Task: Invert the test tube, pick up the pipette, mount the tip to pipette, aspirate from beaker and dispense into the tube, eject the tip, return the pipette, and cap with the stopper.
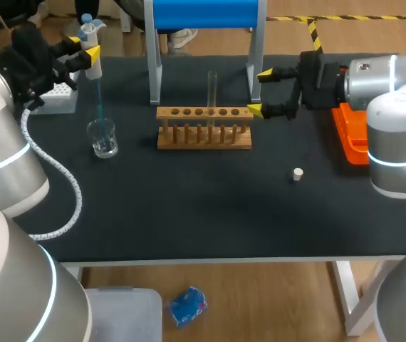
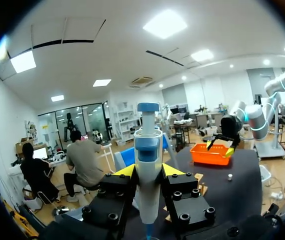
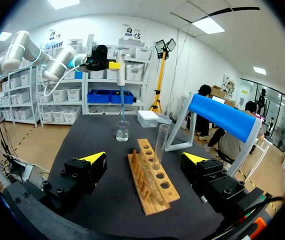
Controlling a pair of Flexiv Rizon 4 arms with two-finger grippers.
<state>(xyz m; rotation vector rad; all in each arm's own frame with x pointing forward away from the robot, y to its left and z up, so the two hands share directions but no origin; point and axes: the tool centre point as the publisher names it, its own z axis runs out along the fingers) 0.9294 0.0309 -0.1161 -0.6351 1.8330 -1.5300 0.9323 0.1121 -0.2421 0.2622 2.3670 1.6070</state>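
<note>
My left gripper [image 1: 89, 51] is shut on the white and blue pipette [image 1: 90, 57], which it holds upright at the back left. The pipette's long blue tip [image 1: 99, 103] points down, with its end at the mouth of the glass beaker [image 1: 103, 139]. In the left wrist view the pipette [image 2: 147, 165] stands between the yellow fingertips [image 2: 125, 171]. A clear test tube [image 1: 212, 89] stands upright in the wooden rack [image 1: 203, 130]. My right gripper [image 1: 263, 91] is open at the rack's right end, holding nothing. From the right wrist, the rack [image 3: 152, 182] and tube [image 3: 160, 145] lie just ahead. The white stopper [image 1: 298, 174] lies on the mat.
A white tip box [image 1: 57, 96] sits at the back left behind the beaker. A blue-topped stand [image 1: 203, 14] rises behind the rack. An orange tray [image 1: 349, 135] lies at the right edge under my right arm.
</note>
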